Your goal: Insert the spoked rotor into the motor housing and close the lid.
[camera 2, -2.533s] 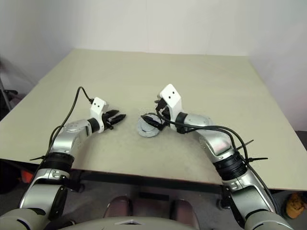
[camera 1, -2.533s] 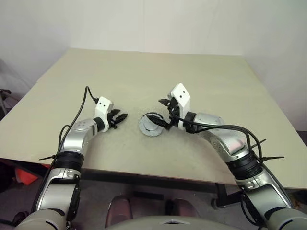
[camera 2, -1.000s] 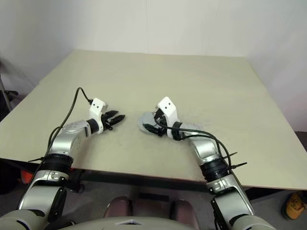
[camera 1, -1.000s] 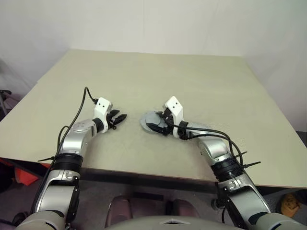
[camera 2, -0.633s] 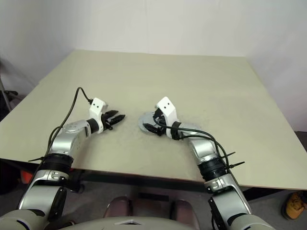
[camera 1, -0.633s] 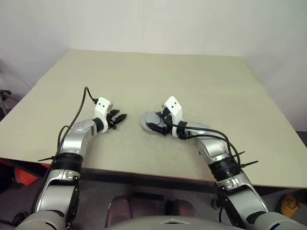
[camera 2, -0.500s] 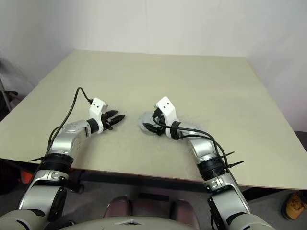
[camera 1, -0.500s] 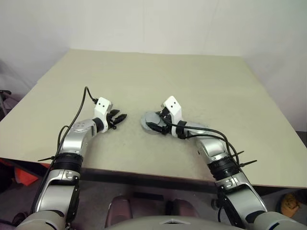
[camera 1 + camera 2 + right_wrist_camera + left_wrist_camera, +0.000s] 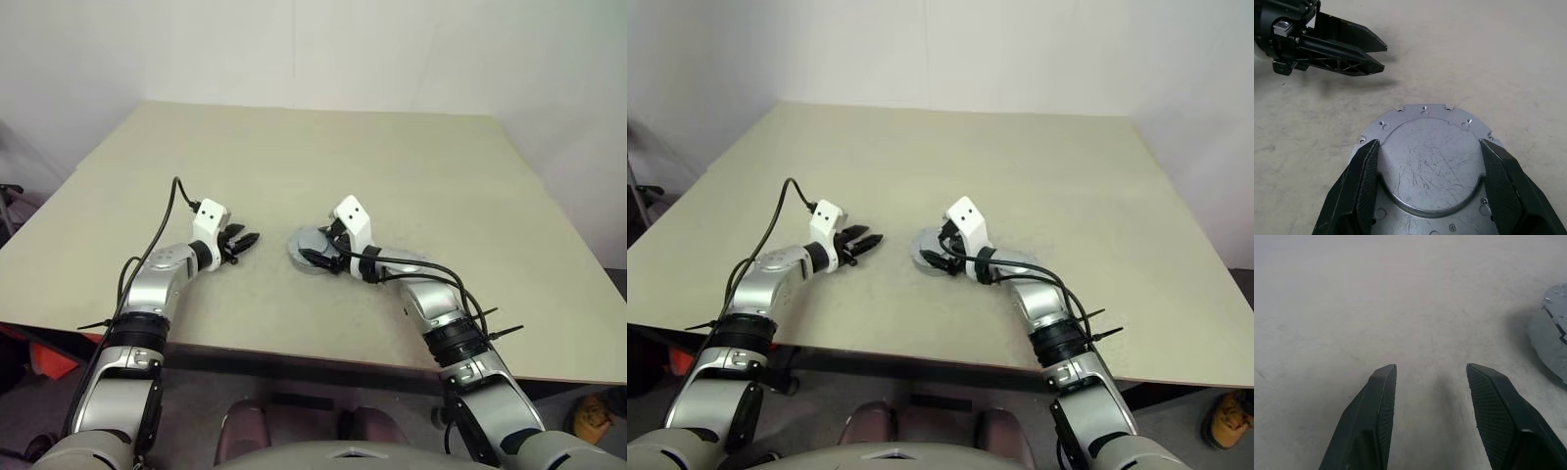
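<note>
We see the lid [image 9: 1425, 161] lying flat on the table [image 9: 411, 166], smooth grey side up with its raised middle showing. We think it sits on the motor housing, with the spoked rotor inside (both are hidden under it, so we cannot be sure). Our right gripper [image 9: 1427, 188] has its two black fingers wide apart, one on each side of the lid's raised middle, gripping it. Our left gripper [image 9: 242, 241] waits beside the lid, half open, holding nothing. The job looks nearly done. What may be left is pressing the lid down snug.
</note>
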